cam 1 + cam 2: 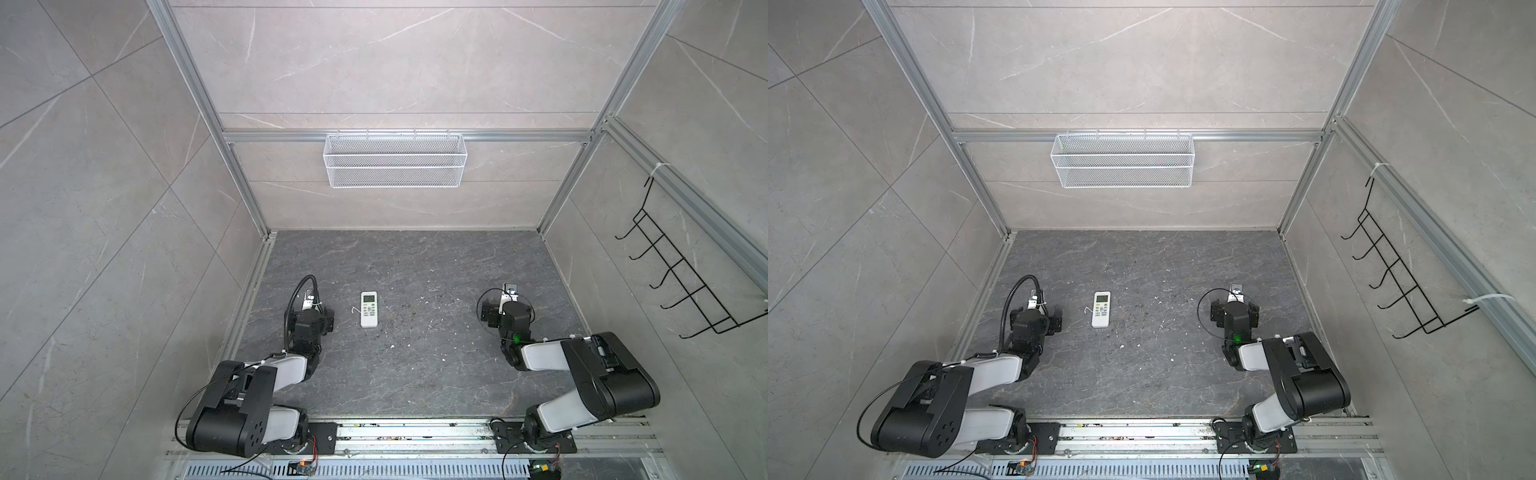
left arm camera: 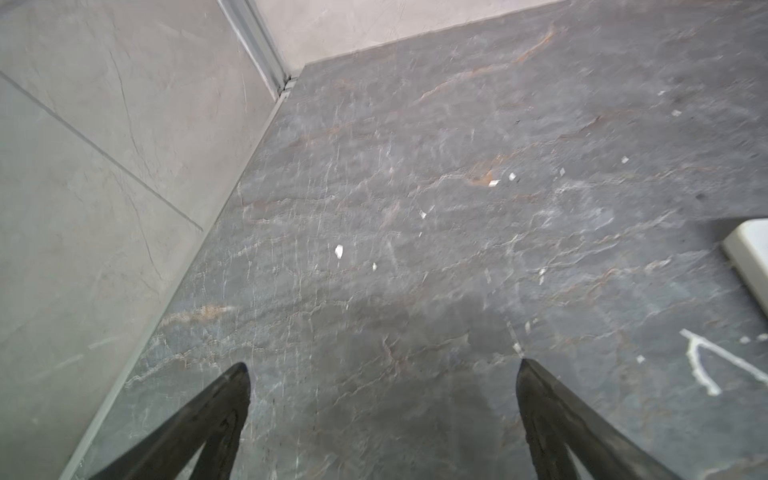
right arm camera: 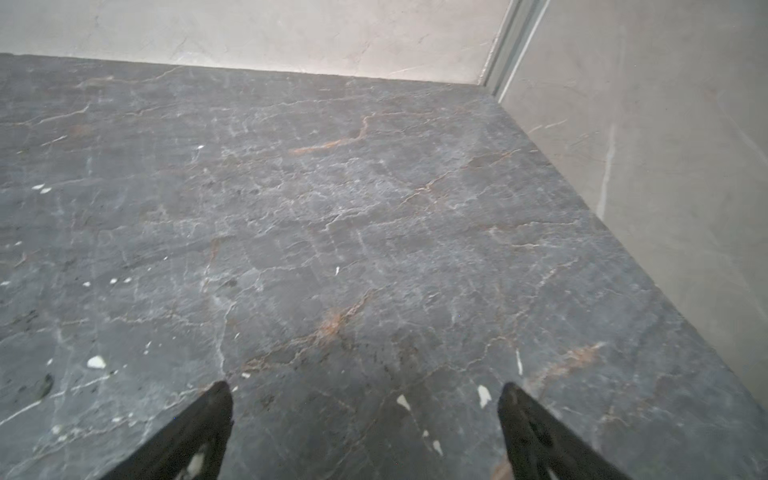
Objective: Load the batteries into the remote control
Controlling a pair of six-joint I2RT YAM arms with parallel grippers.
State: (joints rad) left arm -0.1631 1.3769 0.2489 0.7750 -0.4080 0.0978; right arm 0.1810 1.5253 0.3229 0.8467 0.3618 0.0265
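The remote control [image 1: 369,309] [image 1: 1101,309] lies flat on the dark slate floor, left of centre, display and buttons facing up. One white corner of the remote control [image 2: 748,257] shows in the left wrist view. My left gripper [image 2: 383,365] [image 1: 311,305] hovers just to the remote's left, open, with only bare floor between its fingers. Far off on the right side, my right gripper [image 3: 365,385] [image 1: 509,305] is also open and empty over the floor. The batteries show in no view.
A thin white forked scrap [image 2: 702,365] lies between my left gripper and the remote. White specks [image 1: 392,347] dot the floor. A white mesh basket [image 1: 395,160] hangs on the back wall, a black hook rack [image 1: 685,282] on the right wall. Tiled walls close three sides.
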